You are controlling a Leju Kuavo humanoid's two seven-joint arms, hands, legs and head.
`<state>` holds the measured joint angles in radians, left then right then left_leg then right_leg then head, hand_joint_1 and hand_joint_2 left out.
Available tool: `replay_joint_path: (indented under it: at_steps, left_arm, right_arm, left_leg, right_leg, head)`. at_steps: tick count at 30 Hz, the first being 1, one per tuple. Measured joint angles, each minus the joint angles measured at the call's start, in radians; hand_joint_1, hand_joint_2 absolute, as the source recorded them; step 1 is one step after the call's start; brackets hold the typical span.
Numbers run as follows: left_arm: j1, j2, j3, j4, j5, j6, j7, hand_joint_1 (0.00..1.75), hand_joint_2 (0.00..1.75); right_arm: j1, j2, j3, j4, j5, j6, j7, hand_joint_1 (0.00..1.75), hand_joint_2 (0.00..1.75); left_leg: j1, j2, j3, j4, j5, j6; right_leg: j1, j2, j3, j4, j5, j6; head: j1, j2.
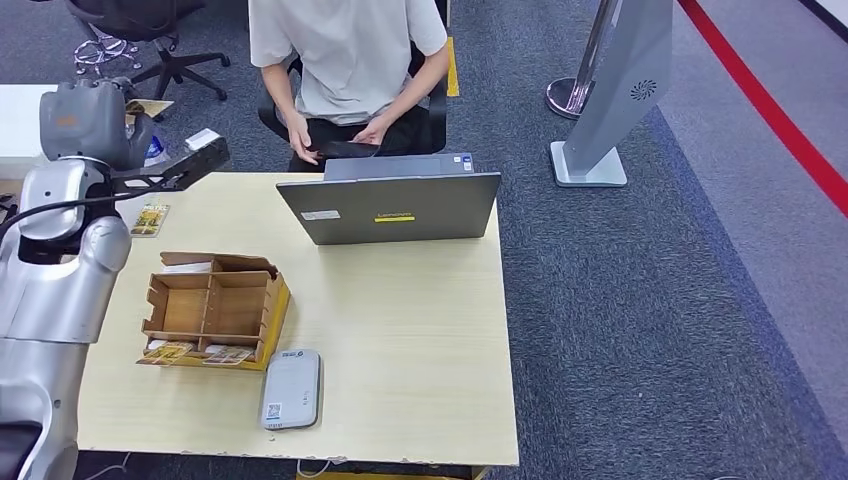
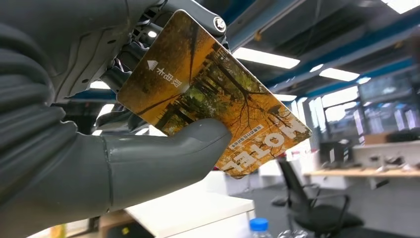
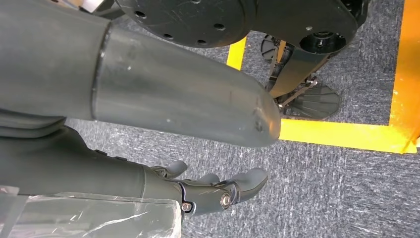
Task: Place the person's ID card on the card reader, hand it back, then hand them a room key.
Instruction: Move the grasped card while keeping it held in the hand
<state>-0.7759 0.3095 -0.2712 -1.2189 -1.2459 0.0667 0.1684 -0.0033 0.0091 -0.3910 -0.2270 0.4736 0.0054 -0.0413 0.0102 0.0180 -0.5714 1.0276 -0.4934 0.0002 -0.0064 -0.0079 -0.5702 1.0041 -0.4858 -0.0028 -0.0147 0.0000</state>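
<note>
A: From the head view the wooden table (image 1: 400, 330) takes most of the space, with a grey laptop (image 1: 390, 205) at its far edge and a person (image 1: 345, 70) seated behind it, hands in the lap on something dark.

B: Nearer the robot stands a cardboard organizer (image 1: 212, 308) with a few cards in its front slots, and just beside it the grey card reader (image 1: 291, 388), nothing lying on it. One more card (image 1: 150, 219) lies flat by the table's left edge.

A: The left hand (image 1: 185, 165) is raised over the table's far left corner, well to the left of the person. From there its hold is hard to read.

B: The left wrist view settles it: the thumb (image 2: 163, 153) presses a room key (image 2: 218, 99), an orange card printed HOTEL, against the darker fingers behind.

A: And the right hand (image 3: 163, 124)?

B: The right wrist view shows it hanging over grey carpet with yellow tape, fingers loosely apart, holding nothing.
</note>
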Motion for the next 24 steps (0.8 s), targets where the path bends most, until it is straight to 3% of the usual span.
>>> replay_joint_path:
  at_steps: [12, 24]
  left_arm:
    - [0.275, 0.056, -0.145, -0.312, -0.038, 0.078, -0.055, 1.75, 1.75]
    - [0.547, 0.131, -0.365, -0.517, -0.059, 0.096, -0.128, 1.75, 1.75]
  right_arm:
    - [0.013, 0.021, -0.056, -0.005, 0.003, -0.004, -0.012, 0.0, 0.0]
    - [0.037, 0.046, -0.15, -0.035, 0.033, 0.005, -0.024, 0.0, 0.0]
  left_leg:
    - [0.0, 0.0, 0.0, 0.0, 0.0, 0.0]
    - [0.0, 0.0, 0.0, 0.0, -0.001, 0.001]
  right_leg:
    - [0.0, 0.0, 0.0, 0.0, 0.0, 0.0]
    - [0.0, 0.0, 0.0, 0.0, -0.001, 0.0]
  head:
    - [0.0, 0.0]
    - [0.0, 0.0]
